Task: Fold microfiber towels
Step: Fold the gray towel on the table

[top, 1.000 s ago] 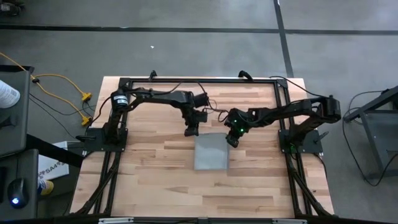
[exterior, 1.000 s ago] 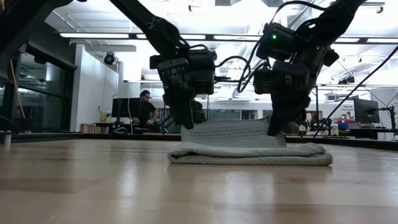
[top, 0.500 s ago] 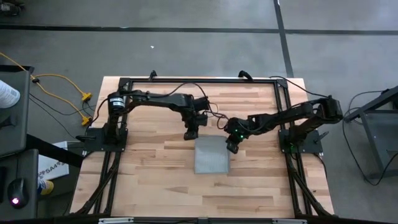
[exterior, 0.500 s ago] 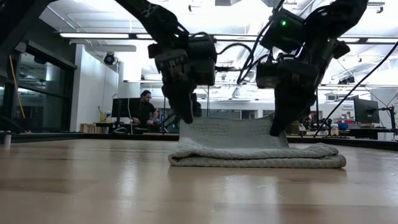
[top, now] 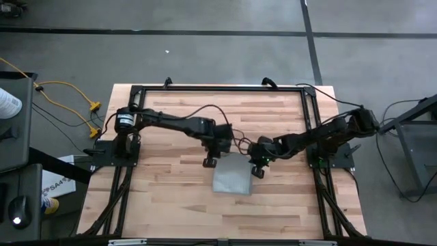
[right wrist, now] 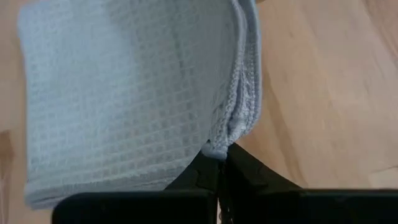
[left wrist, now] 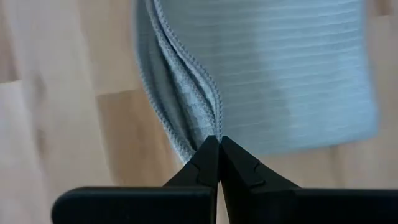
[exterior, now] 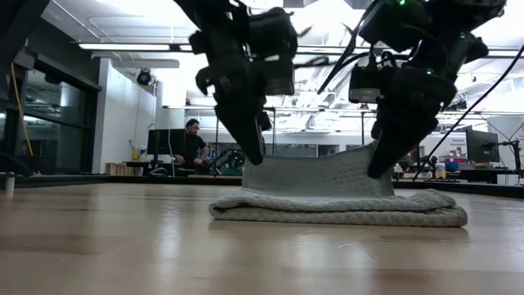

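Observation:
The light grey-blue microfiber towel [top: 232, 180] lies folded near the table's middle. Its lower layers [exterior: 336, 209] rest on the wood, and its far edge [exterior: 319, 174] is raised between the two grippers. My left gripper [top: 210, 162] is shut on the raised edge's left corner. My right gripper [top: 257, 171] is shut on its right corner. Both slant down from the far side. My left gripper pinches the towel's far left corner [left wrist: 210, 132] between its two fingertips, where several hemmed layers meet. It slants down from the far side. The corner is lifted while the rest lies on the table. My right gripper pinches the far right corner [right wrist: 219, 148] at its fingertips, several hemmed layers together, slanting down from the far side. That corner is held up, and the edge between the two grippers [exterior: 319, 164] sags only slightly.
A black frame [top: 218, 87] runs along the table's far edge and down both sides to the arm bases. Bare wood [top: 225, 215] lies between the towel and the near edge. In the low view a person [exterior: 190, 143] sits in the room beyond the table.
Both grippers have moved toward the table's near edge and slightly up, staying shut on the corners. The towel's far edge and the layers below it have shifted a little toward the near edge.

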You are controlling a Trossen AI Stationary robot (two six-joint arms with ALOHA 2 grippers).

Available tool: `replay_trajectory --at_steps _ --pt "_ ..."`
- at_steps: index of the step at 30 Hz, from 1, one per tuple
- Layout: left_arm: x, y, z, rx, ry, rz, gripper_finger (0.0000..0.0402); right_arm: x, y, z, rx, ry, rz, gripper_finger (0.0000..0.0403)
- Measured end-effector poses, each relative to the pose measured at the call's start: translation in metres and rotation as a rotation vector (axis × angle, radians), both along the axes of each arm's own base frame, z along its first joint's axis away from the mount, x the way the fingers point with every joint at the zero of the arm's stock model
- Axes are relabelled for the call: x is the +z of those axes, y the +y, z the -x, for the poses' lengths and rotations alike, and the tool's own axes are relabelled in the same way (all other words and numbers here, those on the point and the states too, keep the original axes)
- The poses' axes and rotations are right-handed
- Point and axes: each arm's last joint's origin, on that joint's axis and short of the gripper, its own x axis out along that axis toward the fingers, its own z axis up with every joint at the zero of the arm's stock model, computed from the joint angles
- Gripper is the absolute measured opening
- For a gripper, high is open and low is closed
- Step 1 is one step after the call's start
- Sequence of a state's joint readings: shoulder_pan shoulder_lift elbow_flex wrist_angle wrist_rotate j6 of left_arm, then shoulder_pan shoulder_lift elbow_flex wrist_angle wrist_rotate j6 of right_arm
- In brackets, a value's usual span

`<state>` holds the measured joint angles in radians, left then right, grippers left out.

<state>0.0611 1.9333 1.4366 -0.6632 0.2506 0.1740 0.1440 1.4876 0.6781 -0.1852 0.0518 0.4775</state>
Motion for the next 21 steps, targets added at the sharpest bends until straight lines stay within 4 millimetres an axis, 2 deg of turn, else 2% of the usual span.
replay_trajectory --at_steps 9,16,21 --pt "0.01 -0.034 0.015 0.02 -0.126 -0.015 0.0 0.001 0.022 0.003 0.021 -0.026 0.037 0.0004" --pt "0.002 -0.057 0.025 0.044 -0.153 -0.065 0.0 0.004 0.042 0.004 0.037 -0.081 0.042 0.0004" --pt "0.001 -0.082 0.027 0.021 -0.176 -0.126 0.0 0.006 0.058 0.007 0.052 -0.125 0.043 0.0004"
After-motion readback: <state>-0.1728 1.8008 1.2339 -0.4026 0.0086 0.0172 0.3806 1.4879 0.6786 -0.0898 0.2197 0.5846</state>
